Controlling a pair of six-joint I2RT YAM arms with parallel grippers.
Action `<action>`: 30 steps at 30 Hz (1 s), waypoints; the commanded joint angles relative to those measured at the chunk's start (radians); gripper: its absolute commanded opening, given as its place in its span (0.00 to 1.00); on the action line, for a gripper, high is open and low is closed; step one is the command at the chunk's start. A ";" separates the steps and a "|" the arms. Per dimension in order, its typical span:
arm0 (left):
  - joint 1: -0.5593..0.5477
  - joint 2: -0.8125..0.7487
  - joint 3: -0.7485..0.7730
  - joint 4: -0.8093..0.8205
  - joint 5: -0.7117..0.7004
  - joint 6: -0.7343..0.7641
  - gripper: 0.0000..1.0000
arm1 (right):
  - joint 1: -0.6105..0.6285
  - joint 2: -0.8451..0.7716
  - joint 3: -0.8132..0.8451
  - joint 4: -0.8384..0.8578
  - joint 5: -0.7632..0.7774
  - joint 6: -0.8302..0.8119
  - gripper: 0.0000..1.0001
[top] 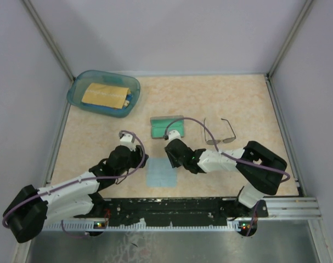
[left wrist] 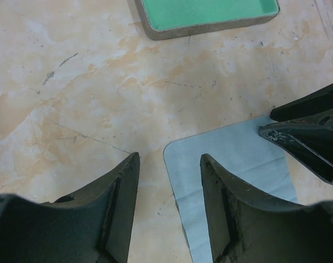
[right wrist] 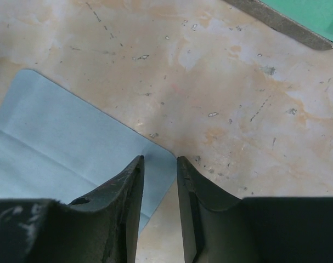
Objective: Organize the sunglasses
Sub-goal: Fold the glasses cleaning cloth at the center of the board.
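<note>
The sunglasses (top: 220, 135), a thin dark wire pair, lie open on the table right of centre, with no gripper touching them. The grey case (top: 166, 119) with its teal lining lies open just left of them. A light blue cloth (top: 161, 173) lies flat in front of the case. My left gripper (left wrist: 170, 158) is open, low over the cloth's (left wrist: 232, 164) left corner. My right gripper (right wrist: 159, 159) hangs at the cloth's (right wrist: 62, 137) right corner with its jaws narrowly apart, astride that corner, and the cloth lies flat. Its dark fingers (left wrist: 303, 134) also show in the left wrist view.
A blue plastic bin (top: 78, 90) holding a tan packet stands at the back left. Grey walls bound the table on three sides, and a metal rail (top: 287, 207) runs along the near edge. The case's rim (left wrist: 199, 30) (right wrist: 276, 22) lies just beyond both grippers.
</note>
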 commanded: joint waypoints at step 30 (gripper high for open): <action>-0.005 0.056 -0.003 0.070 0.027 0.023 0.55 | 0.011 -0.027 -0.029 0.092 0.059 -0.032 0.00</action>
